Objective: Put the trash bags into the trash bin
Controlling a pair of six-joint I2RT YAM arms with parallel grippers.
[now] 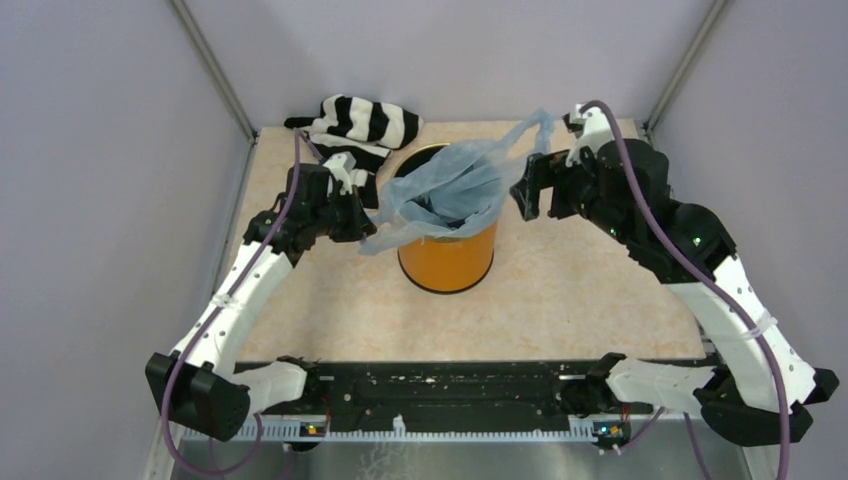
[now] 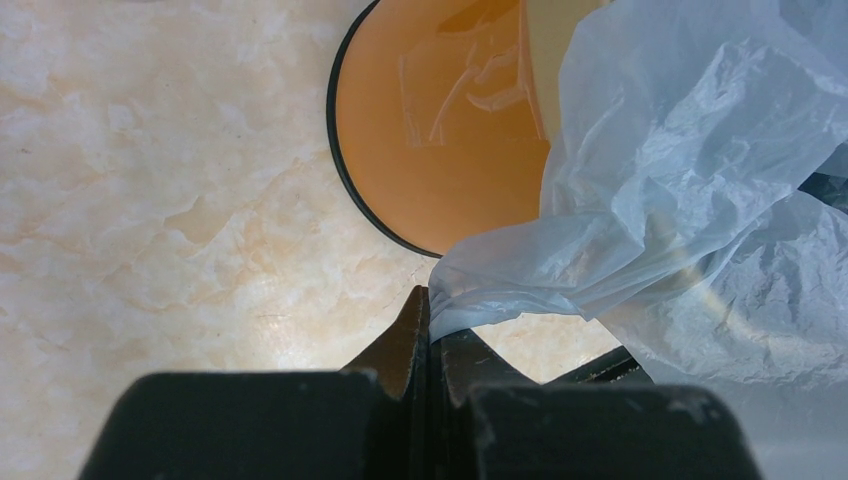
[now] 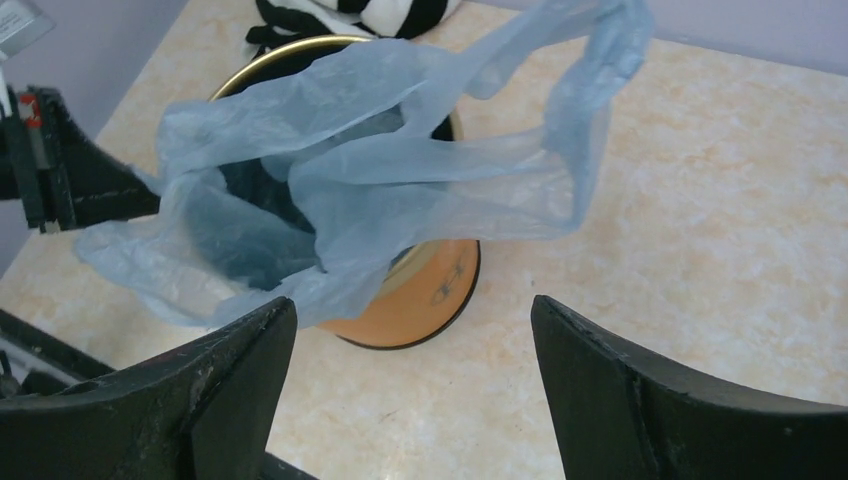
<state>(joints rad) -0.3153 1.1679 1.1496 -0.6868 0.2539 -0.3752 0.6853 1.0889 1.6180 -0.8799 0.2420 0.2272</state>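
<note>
Half the trash bag [image 1: 450,185] sags inside the trash bin [image 1: 447,262]; the rest drapes over its rim. Jaws of the left gripper [image 2: 430,312] clamp a corner; the right gripper [image 1: 522,196] gapes empty.

The trash bag [image 1: 450,185] hid most of the mouth of the trash bin [image 1: 447,258]; the left wrist view cut the bin at 12 o'clock; the right wrist view cut the striped cloth [image 3: 390,12] at 12 o'clock.

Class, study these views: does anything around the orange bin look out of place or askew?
The blue bag is only half in: it drapes over the rim of the bin, one corner hanging outside, pinched in the left gripper, and a handle loop sticking up.
</note>
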